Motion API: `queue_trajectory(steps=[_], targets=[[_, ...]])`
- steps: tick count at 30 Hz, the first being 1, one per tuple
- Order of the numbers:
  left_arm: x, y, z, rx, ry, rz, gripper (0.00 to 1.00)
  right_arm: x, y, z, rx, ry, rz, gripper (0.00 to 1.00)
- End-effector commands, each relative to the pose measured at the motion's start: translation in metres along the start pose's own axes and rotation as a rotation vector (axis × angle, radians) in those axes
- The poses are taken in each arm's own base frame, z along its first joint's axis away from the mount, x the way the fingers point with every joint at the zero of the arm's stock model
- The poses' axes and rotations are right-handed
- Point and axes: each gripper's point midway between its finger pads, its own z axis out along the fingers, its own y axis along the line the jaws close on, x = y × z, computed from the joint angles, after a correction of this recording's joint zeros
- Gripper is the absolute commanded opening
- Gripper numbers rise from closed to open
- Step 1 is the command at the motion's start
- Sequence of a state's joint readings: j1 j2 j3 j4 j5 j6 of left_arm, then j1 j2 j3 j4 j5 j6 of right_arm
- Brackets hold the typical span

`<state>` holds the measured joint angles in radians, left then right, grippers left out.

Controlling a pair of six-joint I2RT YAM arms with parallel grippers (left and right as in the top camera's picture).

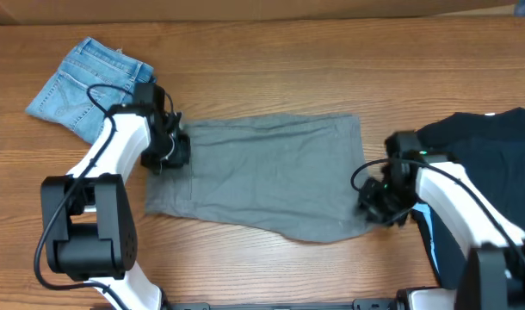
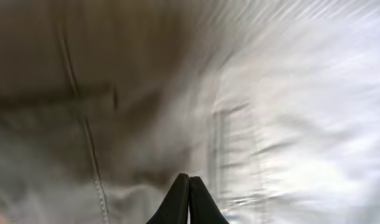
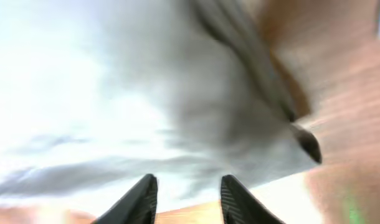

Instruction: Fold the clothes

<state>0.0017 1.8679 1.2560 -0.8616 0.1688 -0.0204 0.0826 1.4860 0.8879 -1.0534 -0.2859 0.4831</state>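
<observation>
The grey-khaki shorts (image 1: pixel 262 172) lie flat across the middle of the table, folded into a wide rectangle. My left gripper (image 1: pixel 168 153) sits low at their left edge. In the left wrist view its fingers (image 2: pixel 189 180) are shut together over blurred grey cloth (image 2: pixel 115 112) with a stitched seam; nothing shows between them. My right gripper (image 1: pixel 379 202) is at the shorts' lower right corner. In the right wrist view its fingers (image 3: pixel 187 183) are open, with the cloth's edge (image 3: pixel 209 112) just ahead of them.
A folded blue denim pair (image 1: pixel 86 86) lies at the back left, just behind the left arm. A dark navy garment (image 1: pixel 491 164) lies at the right under the right arm. Bare wood table (image 1: pixel 271 69) surrounds the shorts.
</observation>
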Motion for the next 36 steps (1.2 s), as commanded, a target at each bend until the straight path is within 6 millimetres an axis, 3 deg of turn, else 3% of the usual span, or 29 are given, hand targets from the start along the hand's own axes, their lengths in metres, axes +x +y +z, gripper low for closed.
queue_trajectory(steps=[1, 4, 7, 10, 15, 20, 24, 29, 36], targets=[[-0.032, -0.044, -0.044, 0.160, -0.158, 0.058, 0.04, -0.015, 0.046, -0.045, -0.157, -0.150, -0.171, 0.44], [-0.045, -0.080, -0.054, 0.270, -0.232, 0.134, 0.04, -0.022, 0.070, -0.055, -0.258, -0.206, -0.227, 0.44], [-0.051, -0.109, -0.052, 0.314, -0.268, 0.223, 0.06, -0.033, 0.082, -0.055, -0.289, -0.250, -0.259, 0.44], [-0.052, -0.126, -0.035, 0.289, -0.267, 0.315, 0.05, -0.043, 0.093, -0.048, -0.313, -0.264, -0.283, 0.44], [-0.046, -0.130, 0.012, 0.231, -0.188, 0.331, 0.04, -0.057, 0.102, -0.019, -0.303, -0.234, -0.296, 0.44], [-0.042, -0.122, 0.050, 0.218, -0.125, 0.291, 0.04, -0.059, 0.088, 0.020, -0.236, -0.134, -0.249, 0.41], [-0.057, -0.096, 0.055, 0.130, -0.158, 0.192, 0.04, -0.057, 0.062, 0.041, -0.117, -0.078, -0.179, 0.32], [-0.078, -0.063, 0.041, 0.096, -0.200, 0.097, 0.04, -0.053, 0.015, 0.043, 0.116, -0.084, -0.033, 0.33], [-0.091, -0.029, -0.009, 0.083, -0.171, 0.006, 0.04, -0.044, 0.007, 0.040, 0.153, -0.053, -0.019, 0.34]])
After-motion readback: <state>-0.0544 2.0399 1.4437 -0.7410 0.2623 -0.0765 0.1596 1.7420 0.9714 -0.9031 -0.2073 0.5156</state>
